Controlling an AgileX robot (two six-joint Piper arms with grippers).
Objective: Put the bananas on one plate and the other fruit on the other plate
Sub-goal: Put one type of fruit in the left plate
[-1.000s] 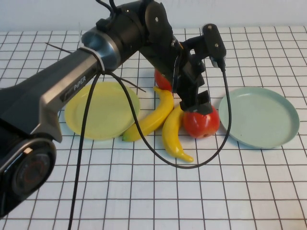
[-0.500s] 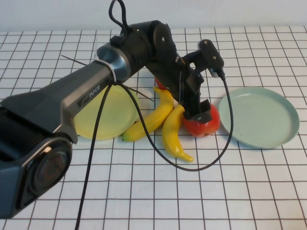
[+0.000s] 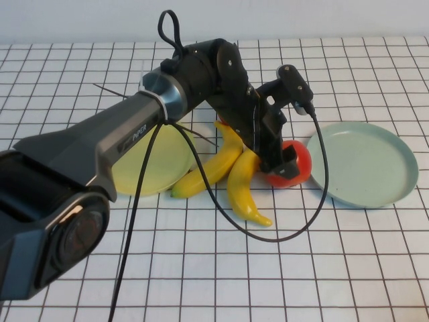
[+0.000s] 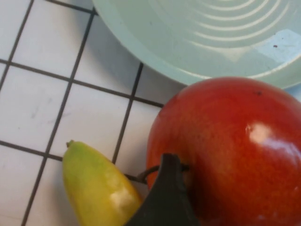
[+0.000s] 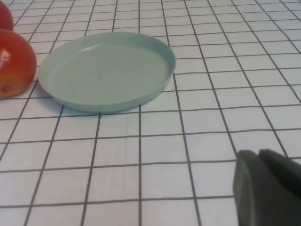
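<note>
So the left gripper [image 3: 283, 159] is down at the near apple [image 3: 293, 164], fingers spread wide around it but not clearly clamped yet. That apple sits on the table just beside the blue-green plate [image 3: 365, 163], touching one banana [image 3: 242, 186]. The second banana [image 3: 213, 163] leans against it, and the other apple [image 3: 224, 121] is mostly hidden behind the arm. The yellow plate [image 3: 147, 164] is on the far side of the bananas, partly under the arm. The right gripper [image 5: 265, 186] is parked, closed and empty, off to the right. To do this well I'd centre the fingers on the apple's widest part, squeeze gently since it's glossy and round, then lift straight up so the bananas don't get dragged.
</note>
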